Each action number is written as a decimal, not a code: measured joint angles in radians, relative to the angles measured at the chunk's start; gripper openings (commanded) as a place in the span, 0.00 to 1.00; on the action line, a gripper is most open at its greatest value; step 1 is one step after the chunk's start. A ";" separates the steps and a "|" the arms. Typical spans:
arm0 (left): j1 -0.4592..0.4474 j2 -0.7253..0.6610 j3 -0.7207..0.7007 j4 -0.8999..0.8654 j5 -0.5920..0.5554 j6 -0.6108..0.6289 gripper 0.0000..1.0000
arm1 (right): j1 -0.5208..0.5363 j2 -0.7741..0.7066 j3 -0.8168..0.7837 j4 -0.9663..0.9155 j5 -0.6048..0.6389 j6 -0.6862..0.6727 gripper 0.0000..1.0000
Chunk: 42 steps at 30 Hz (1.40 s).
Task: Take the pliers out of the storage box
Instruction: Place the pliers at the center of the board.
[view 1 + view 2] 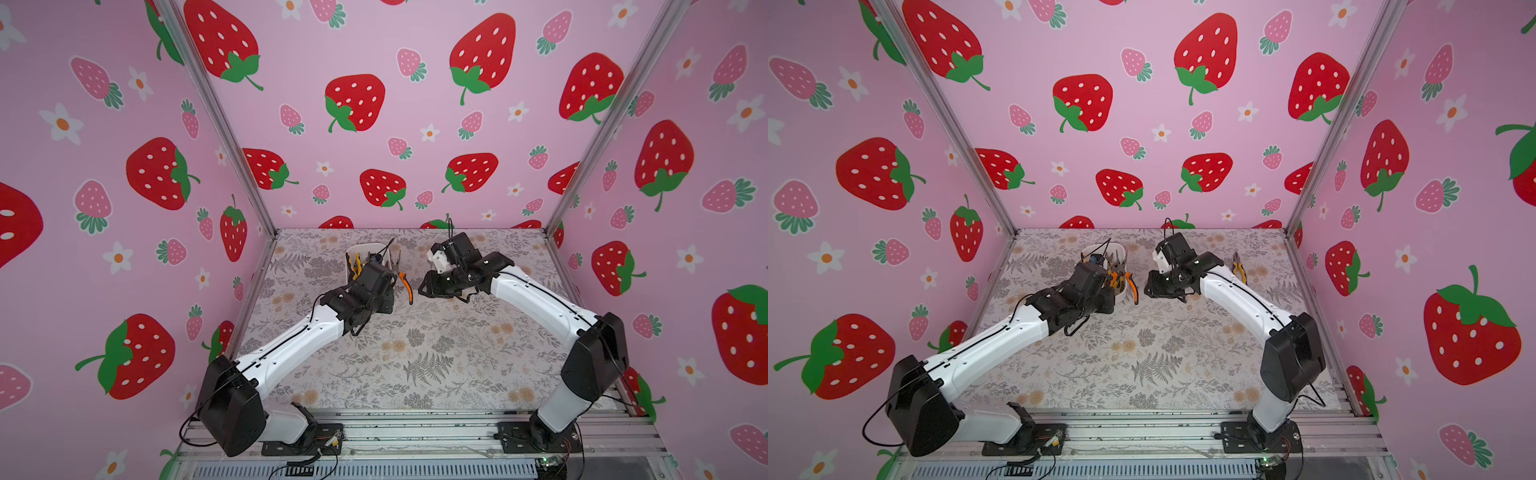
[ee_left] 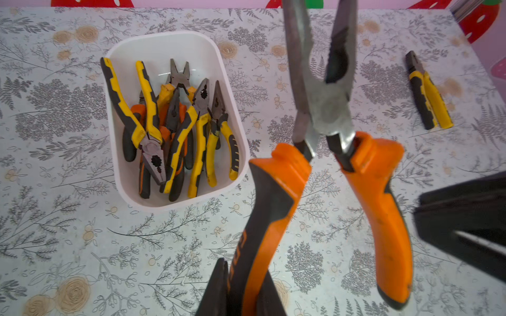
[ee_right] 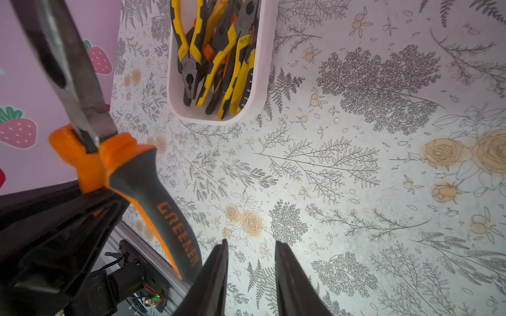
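Left gripper (image 2: 242,296) clamped shut on one handle of orange pliers (image 2: 325,109), held in the air beside storage box (image 2: 191,38). Right gripper (image 3: 250,276) slightly open, empty, beside the free handle, probably for a handover. Other pliers (image 2: 175,131) heaped in box.

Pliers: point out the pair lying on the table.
The yellow-and-black pliers lying alone on the floral table; the orange-and-black pair hangs in the left gripper, the other pliers lie in the white plastic storage box.

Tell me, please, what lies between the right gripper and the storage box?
Right wrist view: only bare tablecloth between the right gripper and the storage box.
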<state>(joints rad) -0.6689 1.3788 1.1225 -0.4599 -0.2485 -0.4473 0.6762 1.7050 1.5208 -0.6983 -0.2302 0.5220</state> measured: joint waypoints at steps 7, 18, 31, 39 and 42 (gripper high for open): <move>-0.030 0.004 0.000 0.005 -0.009 -0.034 0.00 | 0.037 0.042 0.014 -0.016 0.042 0.026 0.33; -0.089 0.049 0.014 0.033 -0.021 -0.082 0.00 | 0.062 0.103 0.083 -0.035 0.053 0.044 0.33; -0.150 0.082 0.051 0.011 -0.093 -0.026 0.00 | 0.054 0.043 0.083 -0.122 0.235 0.031 0.38; -0.199 0.080 0.026 0.023 -0.122 -0.014 0.00 | -0.013 -0.008 0.165 -0.142 0.265 0.040 0.46; -0.220 0.080 0.021 0.024 -0.135 -0.011 0.00 | -0.023 0.018 0.245 -0.154 0.261 0.044 0.47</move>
<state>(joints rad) -0.8894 1.4593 1.1431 -0.4362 -0.3840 -0.4580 0.6533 1.7226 1.7653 -0.8524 0.0307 0.5663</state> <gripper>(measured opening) 0.150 0.465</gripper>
